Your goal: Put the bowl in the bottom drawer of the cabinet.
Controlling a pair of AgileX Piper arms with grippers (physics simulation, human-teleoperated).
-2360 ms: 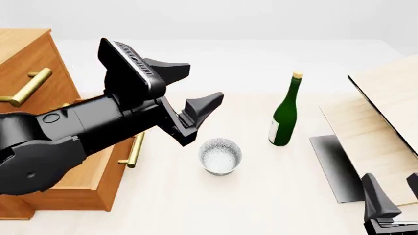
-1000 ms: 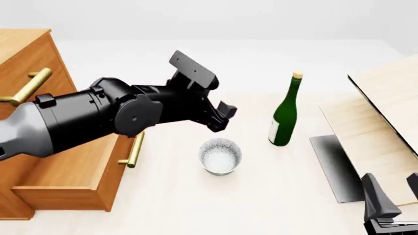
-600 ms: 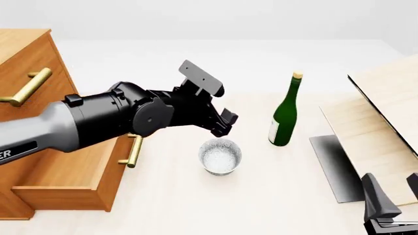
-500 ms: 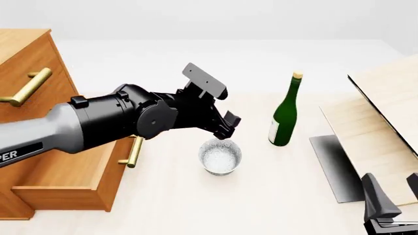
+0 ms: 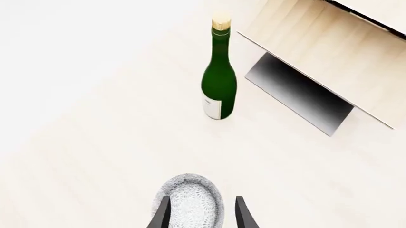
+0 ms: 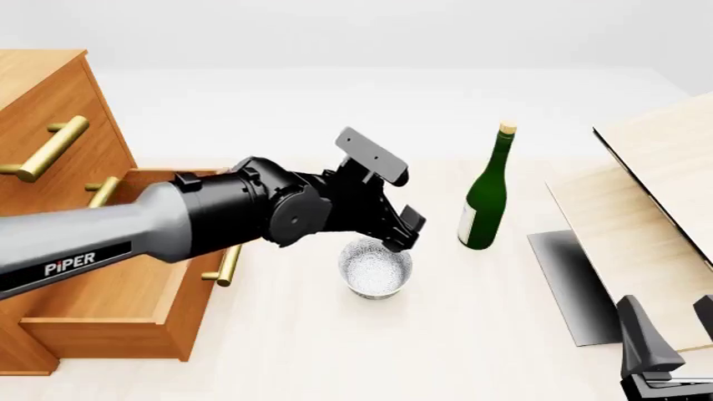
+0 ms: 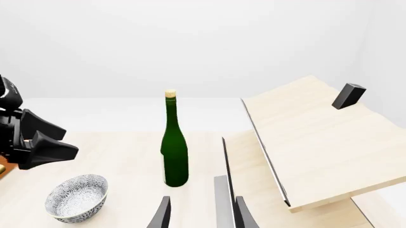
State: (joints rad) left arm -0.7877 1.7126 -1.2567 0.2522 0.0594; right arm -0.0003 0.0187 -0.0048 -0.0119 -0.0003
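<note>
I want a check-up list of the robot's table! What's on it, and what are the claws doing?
Surface: white table.
Job's things: bowl upright on the table; cabinet at left, its bottom drawer pulled open.
Clutter: green bottle upright; pale wooden boards at right.
Grippers: left gripper just above the bowl's rim, jaws open; right gripper low at the near right, jaws open.
Cables: nothing seen.
Surroundings: plain white backdrop.

Left arm swung forward and right from over the bottom drawer (image 6: 112,284), now reaching lower; left gripper (image 6: 403,227) has come down to just above the bowl (image 6: 376,267) rim, fingers spread either side in the wrist view. Bowl unmoved.
</note>
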